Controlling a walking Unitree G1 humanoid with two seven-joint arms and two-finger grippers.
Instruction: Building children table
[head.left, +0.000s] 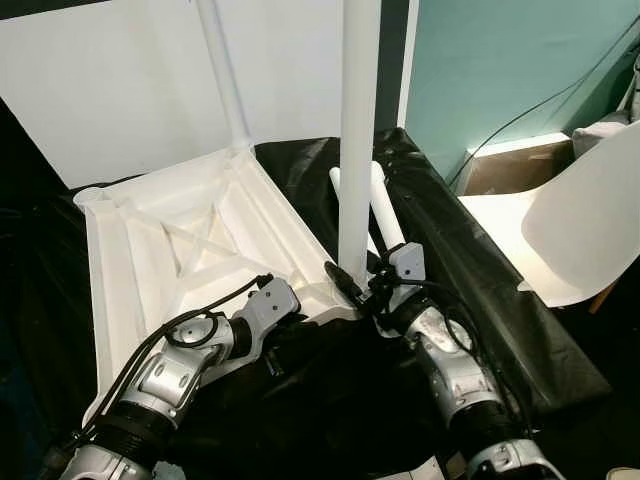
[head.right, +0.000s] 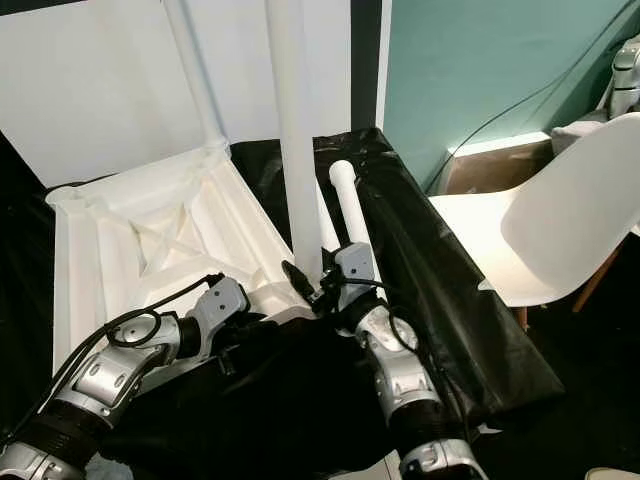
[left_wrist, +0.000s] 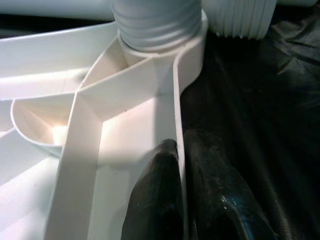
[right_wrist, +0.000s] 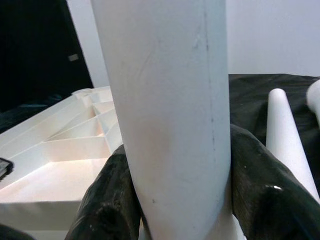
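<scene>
The white table top (head.left: 170, 250) lies upside down on a black cloth (head.left: 480, 290). One white leg (head.left: 225, 80) stands in its far corner. A second white leg (head.left: 358, 130) stands upright at the near right corner socket (left_wrist: 155, 30). My right gripper (head.left: 350, 285) is shut on this leg low down, with its fingers (right_wrist: 107, 200) on either side of the tube (right_wrist: 170, 100). My left gripper (left_wrist: 180, 145) is shut on the table top's rim wall (left_wrist: 176, 100) just short of that corner. Two loose legs (head.right: 350, 210) lie on the cloth behind the right gripper.
A white chair (head.left: 590, 220) stands close on the right. A white board (head.left: 110, 90) leans behind the table top, beside a teal wall (head.left: 500, 60) with a dark cable. The cloth drops off at its right edge.
</scene>
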